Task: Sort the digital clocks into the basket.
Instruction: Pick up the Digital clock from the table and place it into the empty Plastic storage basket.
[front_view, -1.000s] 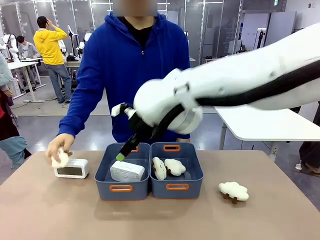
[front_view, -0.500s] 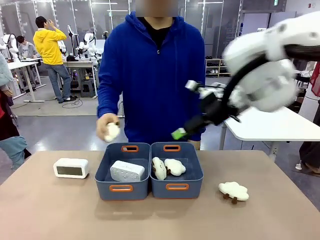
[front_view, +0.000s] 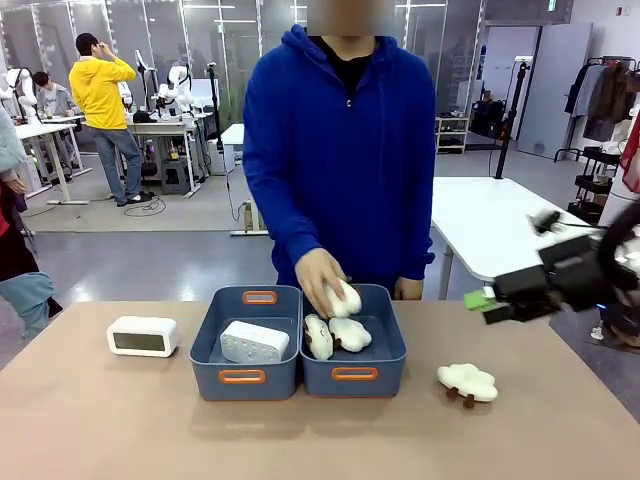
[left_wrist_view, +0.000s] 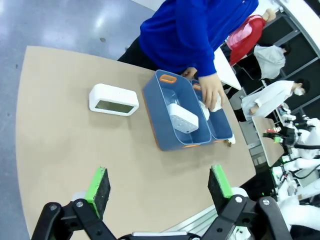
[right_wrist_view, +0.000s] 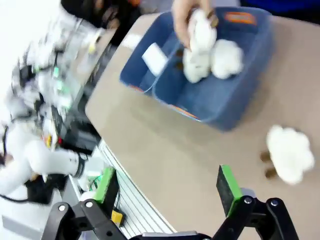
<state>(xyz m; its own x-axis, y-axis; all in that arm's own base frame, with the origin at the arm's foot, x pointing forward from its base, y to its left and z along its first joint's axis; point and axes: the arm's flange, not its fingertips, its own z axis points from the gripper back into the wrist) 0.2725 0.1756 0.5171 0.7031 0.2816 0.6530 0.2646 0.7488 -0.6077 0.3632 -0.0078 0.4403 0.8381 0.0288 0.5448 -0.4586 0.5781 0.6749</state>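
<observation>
Right gripper (right_wrist_view: 166, 184), wide and empty, far right: crossing to the left clock (front_view: 142, 336) could strike the person's hand (front_view: 318, 281).

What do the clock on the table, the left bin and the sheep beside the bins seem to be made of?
Clock: white hard plastic, probably; smooth, slightly glossy shell. Left bin: blue-grey moulded plastic, matte, rigid thin walls. Sheep: likely plush fabric, cream, fluffy surface.

right gripper (front_view: 482, 299) hangs at the right edge of the frame, fingers spread wide; left gripper (left_wrist_view: 159, 182) out of the frame, fingers apart too.
</observation>
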